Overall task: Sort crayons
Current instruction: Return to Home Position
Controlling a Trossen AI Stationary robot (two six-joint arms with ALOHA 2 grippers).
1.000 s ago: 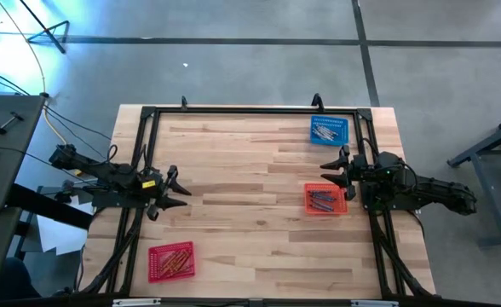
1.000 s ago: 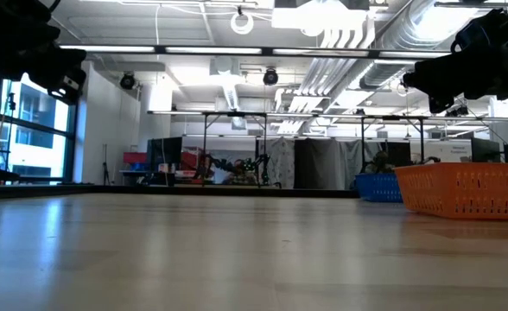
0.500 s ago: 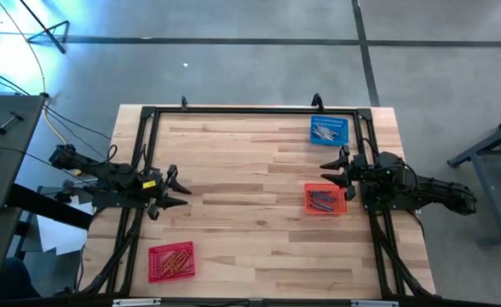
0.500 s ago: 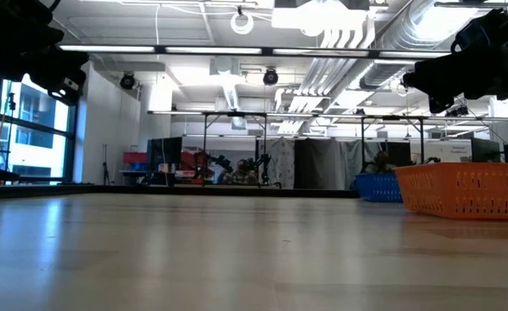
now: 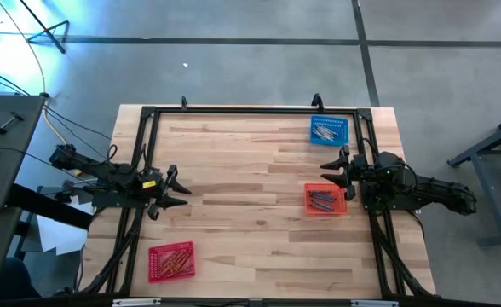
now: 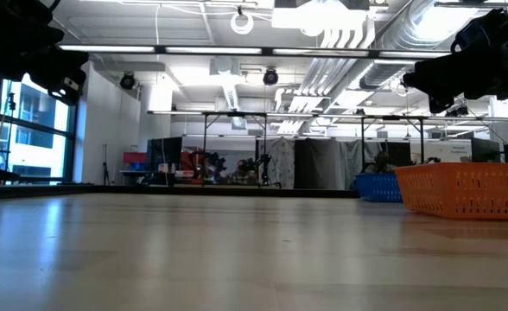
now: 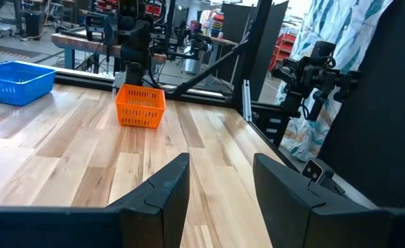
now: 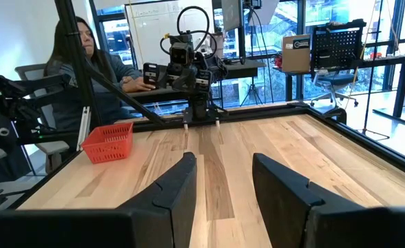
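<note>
Homing well means, in my judgement, drawing each arm back high and level, with the right gripper (image 5: 329,171) at mid-right clearing the orange basket (image 5: 308,189) just below it in the frame. It and the left gripper (image 5: 181,189) at mid-left have their fingers spread, holding and touching nothing. The crayons (image 5: 323,200) lie in that basket, the blue basket (image 5: 313,122) at upper right and the red basket (image 5: 152,252) at lower left.

Thin short sticks, all lying flat in heaps. Grey crayons (image 5: 325,131) in blue basket (image 5: 313,139), back-right corner of table (image 5: 242,175). Blue-grey crayons (image 5: 323,199) in orange basket (image 5: 308,210), right edge. Red/orange crayons (image 5: 175,260) in red basket (image 5: 153,253), front-left corner.
</note>
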